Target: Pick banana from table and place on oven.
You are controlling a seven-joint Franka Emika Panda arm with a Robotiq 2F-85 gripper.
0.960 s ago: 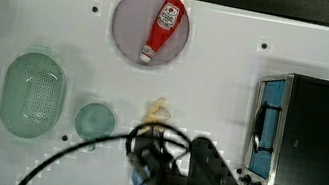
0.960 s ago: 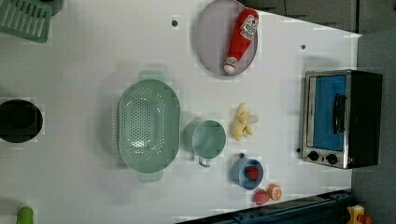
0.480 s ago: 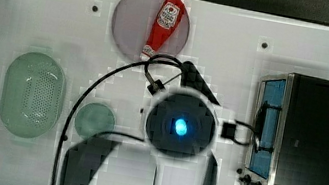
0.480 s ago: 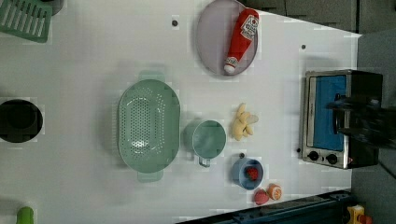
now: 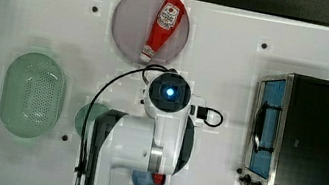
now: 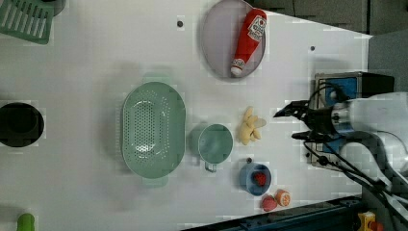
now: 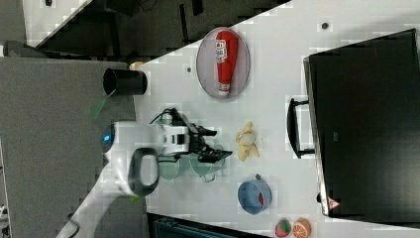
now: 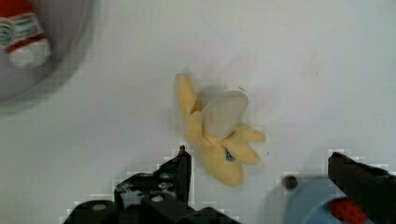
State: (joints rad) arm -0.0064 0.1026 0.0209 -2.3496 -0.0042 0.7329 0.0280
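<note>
Top, left and right views all look down from high on the table [image 5: 313, 41]. All three share the oven [image 6: 353, 86]. Wrist view looks down close above the banana [image 8: 217, 133].

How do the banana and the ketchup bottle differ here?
The banana is pale yellow and half peeled; the ketchup bottle is red, with a white cap. The banana is much shorter. It lies on the bare table; the bottle lies on a grey plate. Both lie flat.
</note>
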